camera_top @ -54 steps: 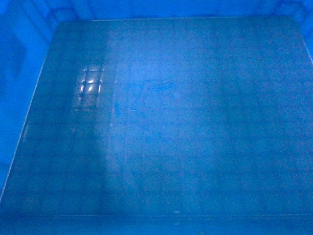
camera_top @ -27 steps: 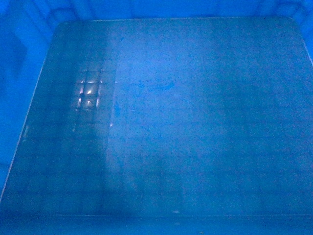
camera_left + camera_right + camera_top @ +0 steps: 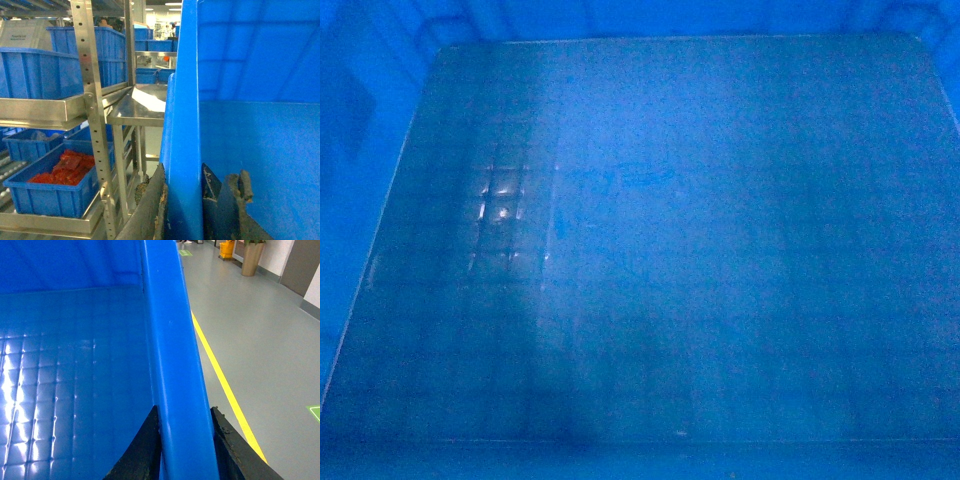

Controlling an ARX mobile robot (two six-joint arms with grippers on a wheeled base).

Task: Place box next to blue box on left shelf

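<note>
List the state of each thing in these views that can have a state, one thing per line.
Large bright-blue plastic crate: empty, held by both side walls.
Left gripper: shut on the crate's wall, fingers either side.
Right gripper: shut on the opposite wall.
Lower-shelf blue bin: filled with red packets.
Metal shelf rack: loaded with blue bins.

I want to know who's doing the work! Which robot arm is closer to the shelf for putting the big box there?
Probably the left: its gripper clamps the box wall right beside the shelf. The right gripper faces open floor.
</note>
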